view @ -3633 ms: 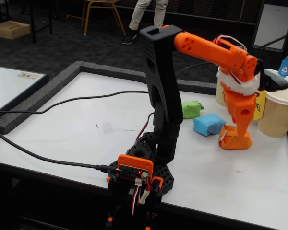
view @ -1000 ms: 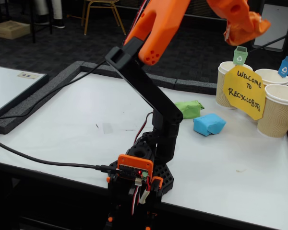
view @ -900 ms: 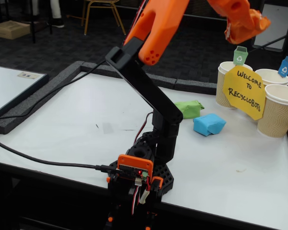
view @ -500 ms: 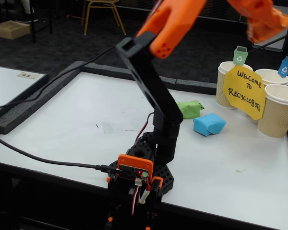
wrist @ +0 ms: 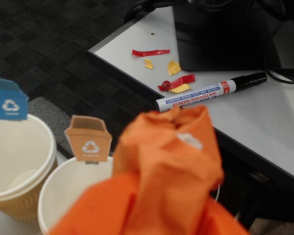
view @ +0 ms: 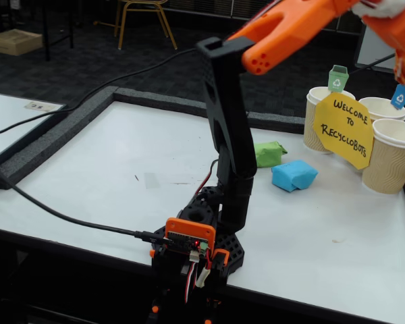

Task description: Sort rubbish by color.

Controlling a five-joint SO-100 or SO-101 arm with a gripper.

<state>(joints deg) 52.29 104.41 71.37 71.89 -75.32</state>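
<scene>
Claw (wrist: 179, 147) pinched tight on orange lump (wrist: 171, 161), held above orange-tag cup (wrist: 73, 196), prob. to drop w/ matching color.

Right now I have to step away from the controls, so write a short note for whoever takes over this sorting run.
Gripper: shut on the orange lump, raised by the cups at the table's far right.
In the wrist view the lump hangs just right of the orange-tagged cup; the blue-tagged cup is left of that. Both look empty.
Green lump and blue lump lie on the table, near the yellow sign.
Done: orange lump picked up.
Left: drop it, then sort green and blue.
</scene>
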